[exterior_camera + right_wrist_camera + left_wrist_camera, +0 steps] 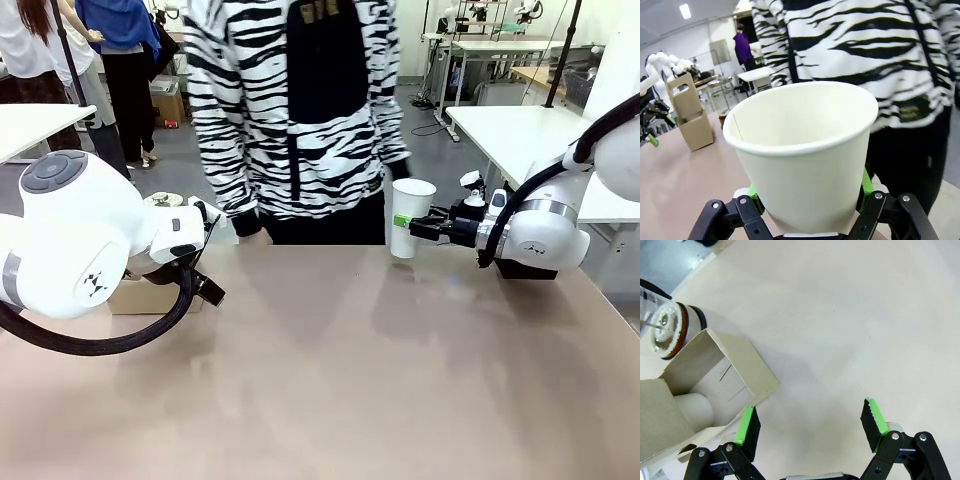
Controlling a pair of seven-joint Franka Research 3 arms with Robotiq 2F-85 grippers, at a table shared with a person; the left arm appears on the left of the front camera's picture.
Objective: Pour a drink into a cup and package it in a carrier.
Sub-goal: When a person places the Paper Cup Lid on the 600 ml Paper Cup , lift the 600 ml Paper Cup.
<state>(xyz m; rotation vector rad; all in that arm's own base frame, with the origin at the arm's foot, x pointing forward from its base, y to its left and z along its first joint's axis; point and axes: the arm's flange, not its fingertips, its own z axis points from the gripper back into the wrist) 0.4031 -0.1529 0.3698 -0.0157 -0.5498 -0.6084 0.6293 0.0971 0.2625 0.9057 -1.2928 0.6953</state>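
My right gripper is shut on the white paper cup, holding it upright just above the far side of the table, in front of a person in a zebra-striped top. The right wrist view shows the cup open-topped and empty between the green pads. The brown carrier stands at the table's left, with the clear jug right behind it. My left gripper hangs open over bare table beside the carrier, nothing between its fingers. A dark band of the drink shows low in the jug.
The person stands at the far edge, close behind the cup. A pale rounded thing sits inside the carrier. My bulky left arm partly covers the carrier. Bare tabletop lies between the arms.
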